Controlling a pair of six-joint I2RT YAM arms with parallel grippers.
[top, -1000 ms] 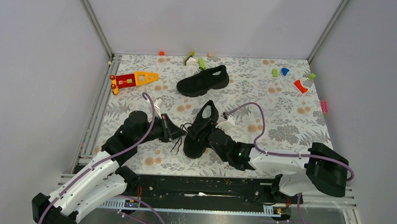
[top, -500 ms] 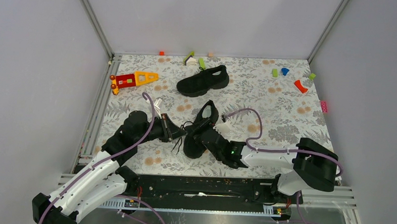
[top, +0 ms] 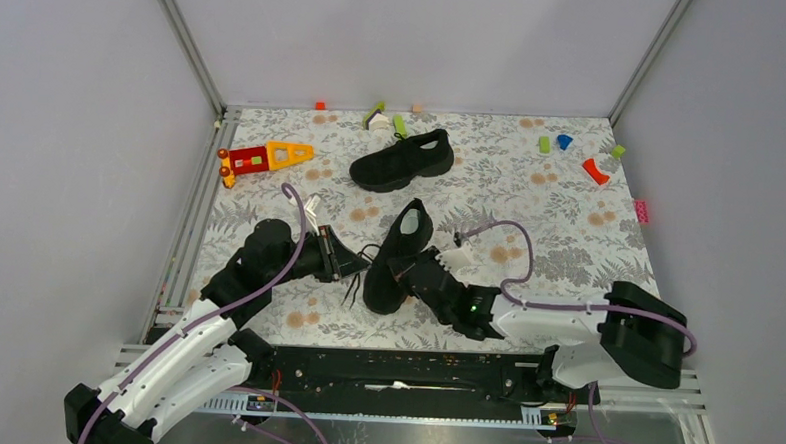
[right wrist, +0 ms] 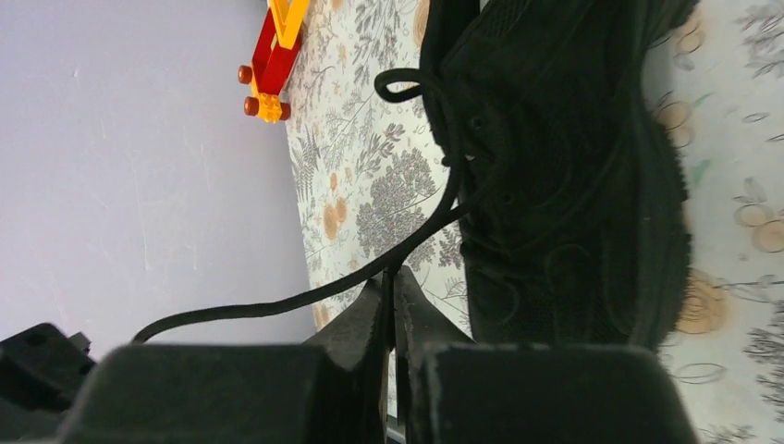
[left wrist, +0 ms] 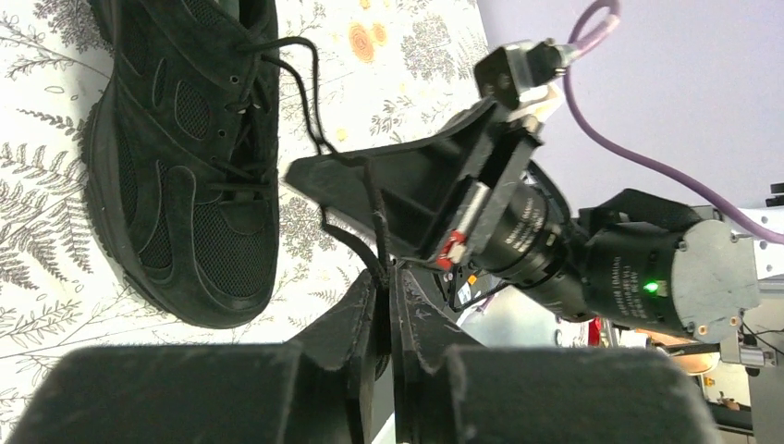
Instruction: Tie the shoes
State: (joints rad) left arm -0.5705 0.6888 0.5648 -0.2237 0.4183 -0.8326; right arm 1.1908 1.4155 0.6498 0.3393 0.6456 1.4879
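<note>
Two black shoes lie on the floral table. The far shoe [top: 404, 159] rests alone near the back. The near shoe [top: 395, 257] [left wrist: 185, 157] [right wrist: 564, 176] lies between my grippers with its thin black laces [left wrist: 319, 139] loose. My left gripper [top: 352, 263] [left wrist: 388, 275] sits just left of it, shut on a lace strand that runs up to the eyelets. From the right, my right gripper [top: 399, 269] [right wrist: 393, 275] reaches over the shoe's toe end, shut on another lace strand [right wrist: 277, 301] that crosses its tips. The two grippers are nearly touching.
A red and orange toy [top: 262, 157] lies at the back left. Small coloured blocks [top: 595, 171] are scattered along the back and right edges, and a green piece [top: 399, 125] lies beside the far shoe. Grey walls enclose the table on three sides.
The right gripper has shut on a lace; it stood open before. Its arm shifted slightly near the shoe's toe. The left gripper has stayed put.
</note>
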